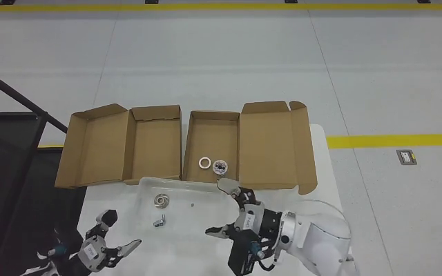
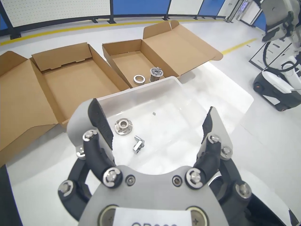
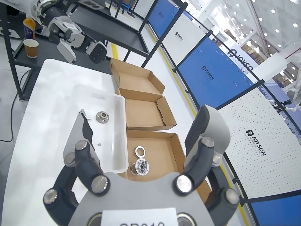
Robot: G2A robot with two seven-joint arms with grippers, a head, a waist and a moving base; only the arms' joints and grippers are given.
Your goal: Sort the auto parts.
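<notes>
Sorting station: both grippers empty, fingers spread wide apart.
In the top view the left gripper [image 1: 119, 232] sits at lower left and the right gripper [image 1: 218, 209] at lower centre, by the right end of the white tray [image 1: 179, 181] on the worktop [image 1: 324, 200]. In the tray lie a flanged hub [image 1: 163, 200] and a small bracket [image 1: 159, 221], apart. The right cardboard box [image 1: 210, 131] holds a ring [image 1: 205, 163] just beside a round toothed part [image 1: 219, 165]. The left cardboard box [image 1: 155, 141] adjoins it.

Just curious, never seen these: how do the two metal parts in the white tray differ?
The flanged disc is round with a centre hole; the bracket is angular and bent. The flanged disc is larger than the bracket. Both are shiny metal, loose in the white tray.
</notes>
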